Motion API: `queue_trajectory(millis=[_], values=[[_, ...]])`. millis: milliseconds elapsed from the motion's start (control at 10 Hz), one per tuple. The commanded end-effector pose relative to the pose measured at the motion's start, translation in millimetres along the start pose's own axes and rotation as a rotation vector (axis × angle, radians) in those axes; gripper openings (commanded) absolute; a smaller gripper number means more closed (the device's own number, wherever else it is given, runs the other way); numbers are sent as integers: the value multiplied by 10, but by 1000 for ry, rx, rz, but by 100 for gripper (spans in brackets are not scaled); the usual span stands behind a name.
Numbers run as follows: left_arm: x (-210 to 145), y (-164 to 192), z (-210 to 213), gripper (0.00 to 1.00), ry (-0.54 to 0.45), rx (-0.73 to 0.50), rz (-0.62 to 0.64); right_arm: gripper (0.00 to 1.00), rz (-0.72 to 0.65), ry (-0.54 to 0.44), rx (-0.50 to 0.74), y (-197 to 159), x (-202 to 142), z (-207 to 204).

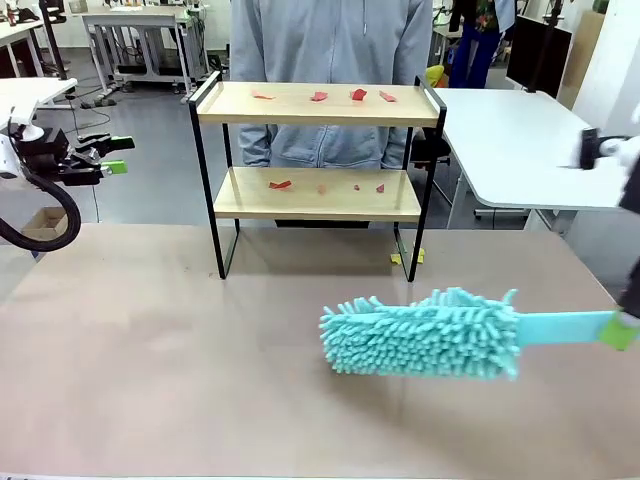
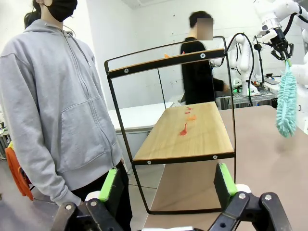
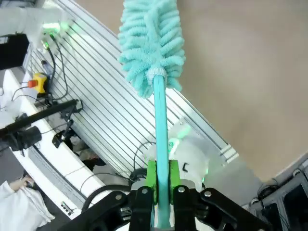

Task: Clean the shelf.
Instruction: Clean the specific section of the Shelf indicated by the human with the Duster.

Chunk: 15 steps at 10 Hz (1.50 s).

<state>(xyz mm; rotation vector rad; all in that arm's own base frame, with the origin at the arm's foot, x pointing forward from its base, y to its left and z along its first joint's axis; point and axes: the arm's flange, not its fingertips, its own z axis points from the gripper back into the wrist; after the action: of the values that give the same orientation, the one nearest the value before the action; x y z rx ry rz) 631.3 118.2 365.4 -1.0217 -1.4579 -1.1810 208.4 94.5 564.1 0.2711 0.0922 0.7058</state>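
Right gripper [image 3: 162, 175] has its jaws clamped on the flat teal plastic handle of the duster [image 1: 420, 335], green pads squeezing it from both sides. The fluffy noodle-pile head hangs low over the tan surface [image 1: 150, 350], well in front of the shelf [image 1: 318, 117]. Left gripper [image 2: 168, 185] hovers off to the shelf's left, well apart from it, jaws wide apart and holding nothing. The shelf stands at the far middle of the surface with a person [image 1: 330, 40] right behind it: two pale wooden boards in a thin black metal frame, red scraps [image 1: 319, 96] scattered on both. So I'd say tool's in hand, wiping not yet begun. Next move needs the head lifted to the top board and swept across without snagging the frame's raised end rails.
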Motion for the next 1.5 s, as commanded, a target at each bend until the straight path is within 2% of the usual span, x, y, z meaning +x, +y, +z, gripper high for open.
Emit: queue_trajectory(millis=[0,200,300,1400], values=[[24,-24,-3,100,7,-8,0,13,17,-11,-23,-169,-151,118],[24,-24,-3,100,7,-8,0,13,86,7,-13,-263,-230,122],[24,-24,-3,100,7,-8,0,13,-9,-5,-27,-93,-161,109],[24,-24,-3,100,7,-8,0,13,-9,-5,-27,-93,-161,109]])
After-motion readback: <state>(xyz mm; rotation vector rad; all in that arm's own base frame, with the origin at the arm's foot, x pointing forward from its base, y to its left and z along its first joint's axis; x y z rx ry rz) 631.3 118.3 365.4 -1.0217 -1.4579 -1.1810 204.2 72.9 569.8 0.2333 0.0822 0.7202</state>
